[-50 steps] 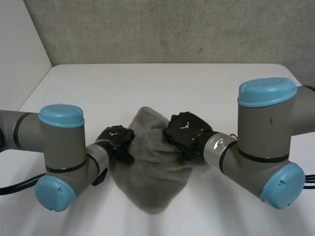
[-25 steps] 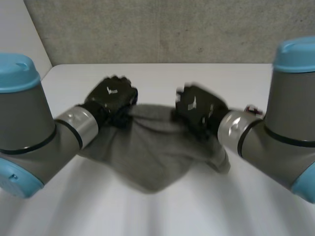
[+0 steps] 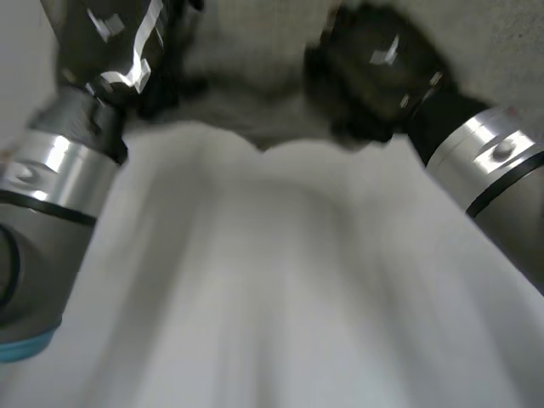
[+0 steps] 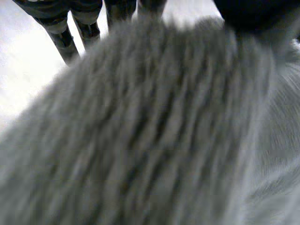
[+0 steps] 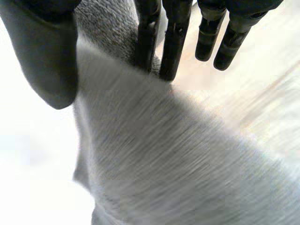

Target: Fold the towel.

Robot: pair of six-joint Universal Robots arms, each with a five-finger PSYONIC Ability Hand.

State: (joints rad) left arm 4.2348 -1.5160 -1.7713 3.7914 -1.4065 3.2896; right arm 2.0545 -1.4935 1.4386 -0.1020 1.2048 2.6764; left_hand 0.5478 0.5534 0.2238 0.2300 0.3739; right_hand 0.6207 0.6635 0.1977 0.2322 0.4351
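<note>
The black left hand (image 3: 110, 42) is held high at the far side of the head view, its fingers closed on the upper edge of a grey fluffy towel (image 3: 255, 102). In the left wrist view its fingers (image 4: 63, 35) reach down onto one face of the cloth (image 4: 154, 131) and its thumb (image 4: 253, 14) sits against the other, so the cloth is pinched between them. The exact spot along the edge is too blurred to tell.

The black right hand (image 3: 374, 68) is held a little lower, well apart from the left hand, and grips the same upper edge further along. In the right wrist view its thumb (image 5: 47, 51) stands on one side of the towel (image 5: 178, 154) and two of its fingers (image 5: 147, 37) press the other side; the remaining fingers hang straight, clear of the cloth.

The towel hangs between the two hands, sagging to a low point midway, above the white table (image 3: 280, 297). The grey left arm (image 3: 51, 178) and grey right arm (image 3: 493, 170) rise from the near corners of the head view.
</note>
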